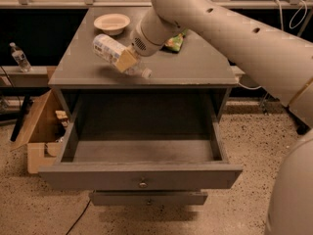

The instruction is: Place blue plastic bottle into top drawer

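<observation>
The blue plastic bottle (108, 48), clear with a pale label and a white cap (145, 73), hangs tilted a little above the grey cabinet top (195, 67), cap end lower and to the right. My gripper (126, 61) is shut on the bottle's middle; one tan finger (125, 59) shows across it. The top drawer (139, 176) is pulled wide open below and in front of the bottle. Its inside is bare and its small round knob (142, 183) faces me.
A pale bowl (112, 22) and a green bag (174, 42) sit at the back of the cabinet top. A narrower lower drawer front (149, 198) shows underneath. A cardboard box (38, 131) and a small clear bottle (19, 57) are at the left.
</observation>
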Robot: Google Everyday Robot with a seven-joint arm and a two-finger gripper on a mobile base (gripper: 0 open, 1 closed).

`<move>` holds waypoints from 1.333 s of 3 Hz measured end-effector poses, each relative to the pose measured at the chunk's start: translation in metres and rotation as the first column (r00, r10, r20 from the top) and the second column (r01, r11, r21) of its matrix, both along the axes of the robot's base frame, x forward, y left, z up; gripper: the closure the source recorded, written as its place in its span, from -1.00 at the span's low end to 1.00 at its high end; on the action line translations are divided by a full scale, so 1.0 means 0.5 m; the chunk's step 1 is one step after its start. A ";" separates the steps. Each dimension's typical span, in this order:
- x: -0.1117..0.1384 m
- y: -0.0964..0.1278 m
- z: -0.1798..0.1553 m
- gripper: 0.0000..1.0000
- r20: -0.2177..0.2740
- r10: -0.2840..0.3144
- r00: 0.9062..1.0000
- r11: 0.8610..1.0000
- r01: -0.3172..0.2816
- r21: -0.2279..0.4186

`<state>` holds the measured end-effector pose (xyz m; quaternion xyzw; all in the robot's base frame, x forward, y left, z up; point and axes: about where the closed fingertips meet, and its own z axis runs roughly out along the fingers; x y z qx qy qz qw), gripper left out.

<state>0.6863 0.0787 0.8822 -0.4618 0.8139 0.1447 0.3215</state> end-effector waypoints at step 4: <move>-0.284 -0.129 -0.030 1.00 0.022 0.175 0.984 0.984 -0.174 -0.039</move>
